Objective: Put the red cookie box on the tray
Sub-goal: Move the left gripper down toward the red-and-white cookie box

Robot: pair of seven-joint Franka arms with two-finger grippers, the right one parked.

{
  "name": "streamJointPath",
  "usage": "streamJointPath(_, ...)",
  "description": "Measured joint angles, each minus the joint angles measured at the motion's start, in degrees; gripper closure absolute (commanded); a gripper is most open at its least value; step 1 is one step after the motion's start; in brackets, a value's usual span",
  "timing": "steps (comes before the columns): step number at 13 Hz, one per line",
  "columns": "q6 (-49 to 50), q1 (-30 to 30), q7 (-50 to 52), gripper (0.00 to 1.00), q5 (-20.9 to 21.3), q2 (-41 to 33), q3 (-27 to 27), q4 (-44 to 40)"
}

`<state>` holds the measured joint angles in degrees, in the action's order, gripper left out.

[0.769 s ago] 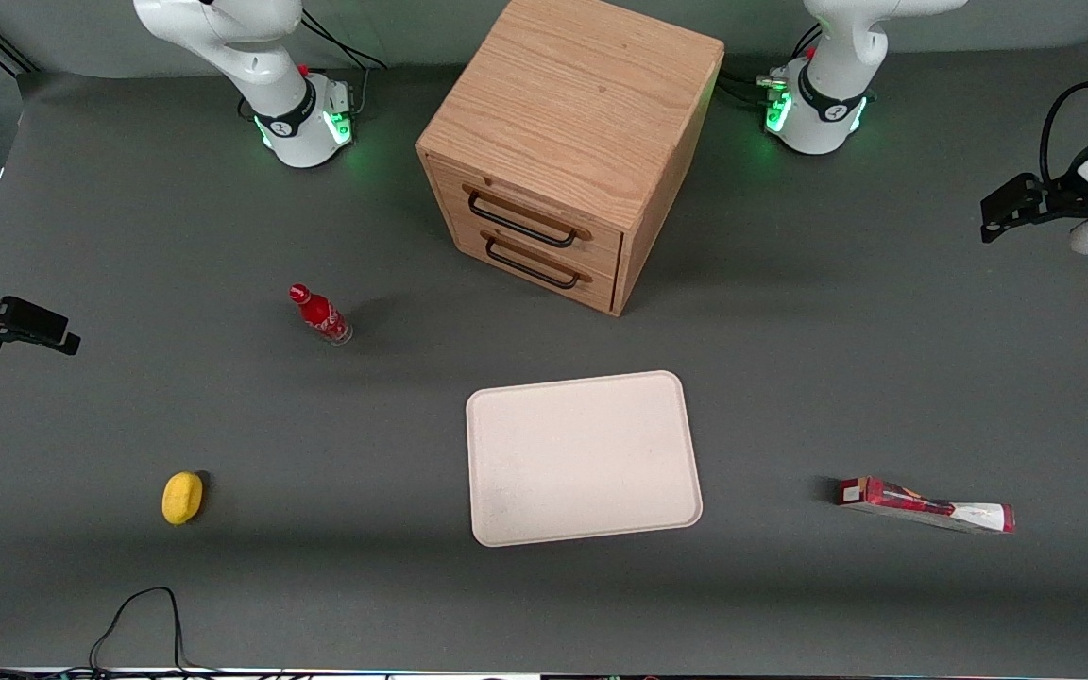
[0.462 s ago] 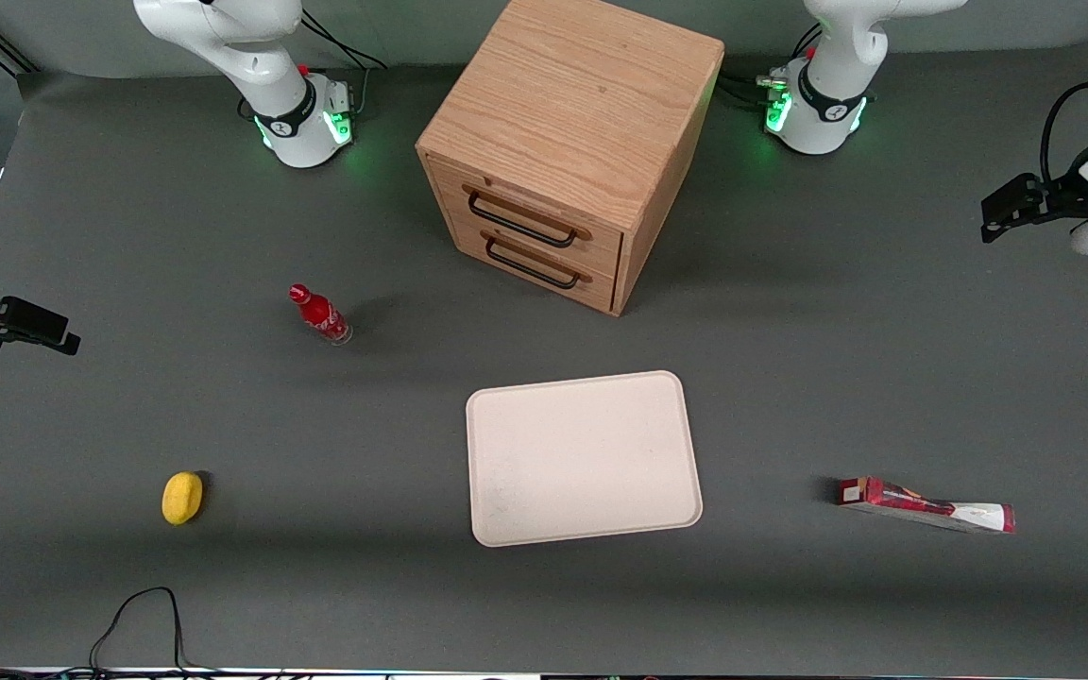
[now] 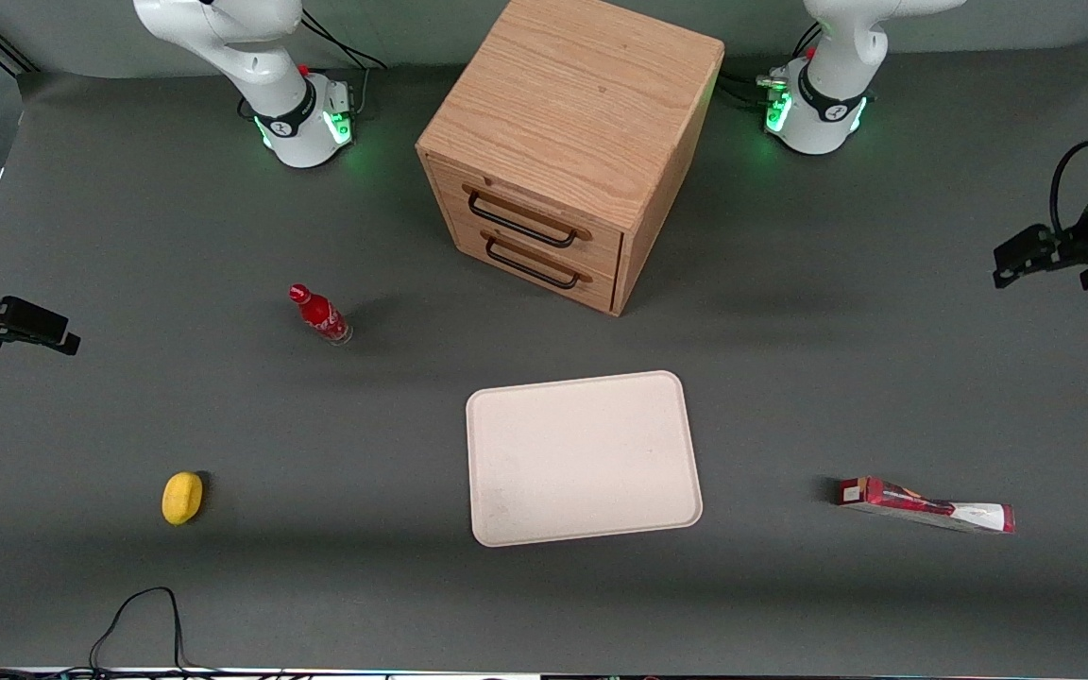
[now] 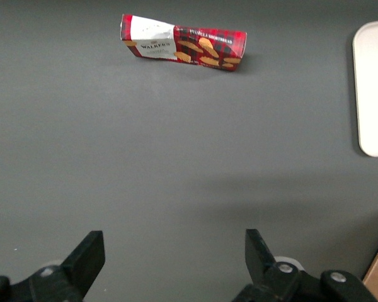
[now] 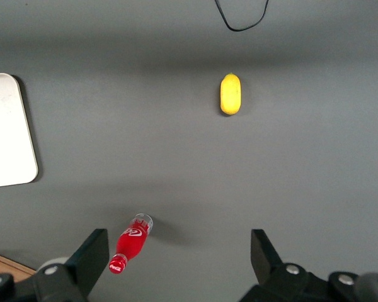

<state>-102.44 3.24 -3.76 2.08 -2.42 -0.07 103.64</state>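
Observation:
The red cookie box [image 3: 925, 505] lies flat on the grey table toward the working arm's end, beside the tray and apart from it; it also shows in the left wrist view [image 4: 183, 42]. The cream-white tray [image 3: 585, 457] lies empty in the middle of the table, in front of the wooden cabinet; its edge shows in the left wrist view [image 4: 373, 88]. My left gripper [image 4: 171, 258] is open and empty, high above bare table, farther from the front camera than the box. It shows at the edge of the front view [image 3: 1026, 255].
A wooden two-drawer cabinet [image 3: 568, 142] stands farther from the front camera than the tray. A small red bottle [image 3: 319, 314] and a yellow lemon-like object [image 3: 182, 497] sit toward the parked arm's end. A black cable [image 3: 143, 623] lies near the table's front edge.
My left gripper has moved nearer to the front camera and slightly outward toward the table's end. The box, tray and other things have not moved.

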Motion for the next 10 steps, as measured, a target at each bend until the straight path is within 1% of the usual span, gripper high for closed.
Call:
streamJointPath(2, -0.66, -0.48, 7.69, 0.01, -0.25, 5.01, -0.20, -4.68)
streamJointPath(4, -1.03, -1.74, 19.37, 0.01, -0.75, 12.33, 0.56, -12.20)
streamJointPath(5, -1.53, -2.66, 25.25, 0.01, -1.98, 16.29, 2.00, -16.22)
streamJointPath(7, -4.01, -4.02, 35.42, 0.01, -5.84, 23.89, 5.47, -22.78)
streamJointPath(9, -8.02, -4.76, 44.13, 0.01, -9.71, 29.41, 8.13, -25.31)
streamJointPath(10, -11.00, -4.99, 47.93, 0.01, -10.94, 31.71, 8.94, -25.65)
